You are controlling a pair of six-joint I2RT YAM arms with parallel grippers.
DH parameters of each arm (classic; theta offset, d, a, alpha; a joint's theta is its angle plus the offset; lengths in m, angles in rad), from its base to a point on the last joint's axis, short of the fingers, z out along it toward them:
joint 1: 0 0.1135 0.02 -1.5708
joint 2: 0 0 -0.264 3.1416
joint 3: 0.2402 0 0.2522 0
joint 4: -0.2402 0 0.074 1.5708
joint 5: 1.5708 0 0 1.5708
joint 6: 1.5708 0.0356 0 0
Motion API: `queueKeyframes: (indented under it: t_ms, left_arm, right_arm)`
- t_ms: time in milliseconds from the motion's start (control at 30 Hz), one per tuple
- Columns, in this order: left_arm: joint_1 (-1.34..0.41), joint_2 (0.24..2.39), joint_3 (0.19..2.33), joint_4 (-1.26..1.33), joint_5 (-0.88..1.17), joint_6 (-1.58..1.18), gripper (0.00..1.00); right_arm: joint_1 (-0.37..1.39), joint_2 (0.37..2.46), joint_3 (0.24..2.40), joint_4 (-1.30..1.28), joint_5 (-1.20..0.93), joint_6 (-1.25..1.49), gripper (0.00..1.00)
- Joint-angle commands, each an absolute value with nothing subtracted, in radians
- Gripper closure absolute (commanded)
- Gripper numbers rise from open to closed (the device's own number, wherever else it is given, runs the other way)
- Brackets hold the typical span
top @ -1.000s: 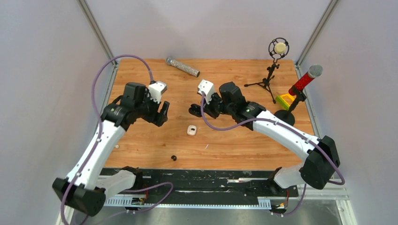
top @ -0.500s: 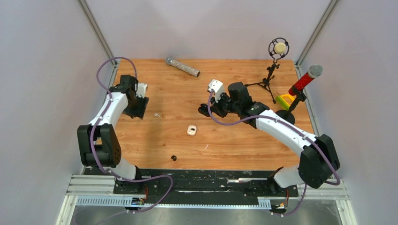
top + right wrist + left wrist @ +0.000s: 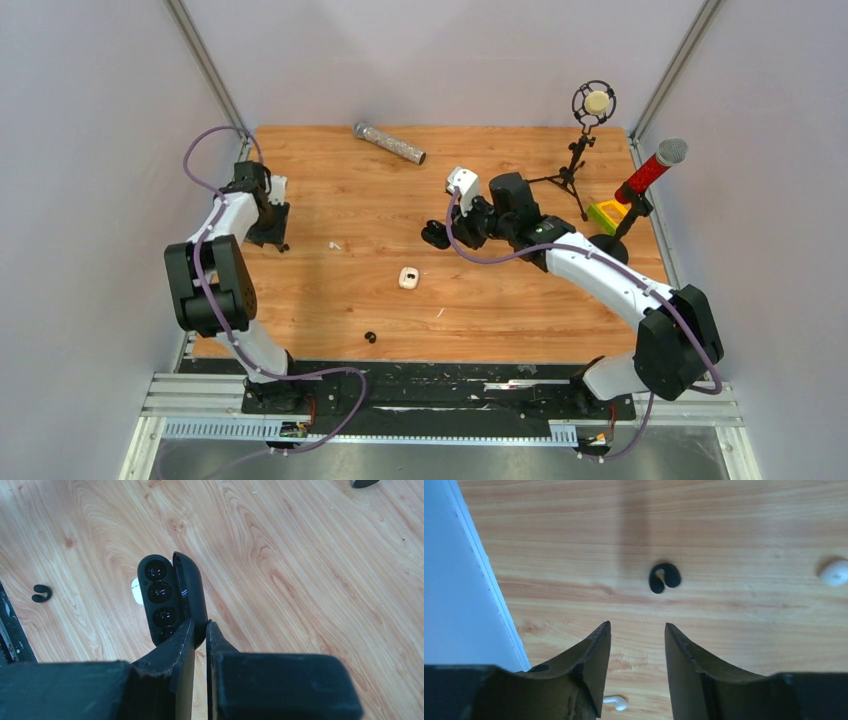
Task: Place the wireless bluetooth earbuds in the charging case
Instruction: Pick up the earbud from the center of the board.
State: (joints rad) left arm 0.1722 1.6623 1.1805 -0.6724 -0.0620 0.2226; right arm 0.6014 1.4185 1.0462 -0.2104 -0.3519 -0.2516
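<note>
At table (image 3: 520, 310) L edge, L gripper (image 3: 636, 625) hung half-open, empty; R gripper (image 3: 200, 625) pinched open charging case (image 3: 165, 597). Step: earbud pickup; next prob needs L centred over black earbud (image 3: 664, 577).

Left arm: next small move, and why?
Probably advance the left pincer toward the black earbud. It lies loose straight ahead, the jaws are apart and empty, and the right pincer holds the charging case open, its sockets looking empty.

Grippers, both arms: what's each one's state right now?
Left gripper: open, nothing between its fingers.
Right gripper: shut on the black charging case, whose lid is open.
</note>
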Motion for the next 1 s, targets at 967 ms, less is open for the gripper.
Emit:
queueKeyframes:
  t_ms: [967]
  left_arm:
    - [0.240,1.792,1.299,-0.527,0.109,0.093,0.62]
  right_arm:
    - [0.601,1.468,1.097,-0.184,-0.438,-0.250,1.00]
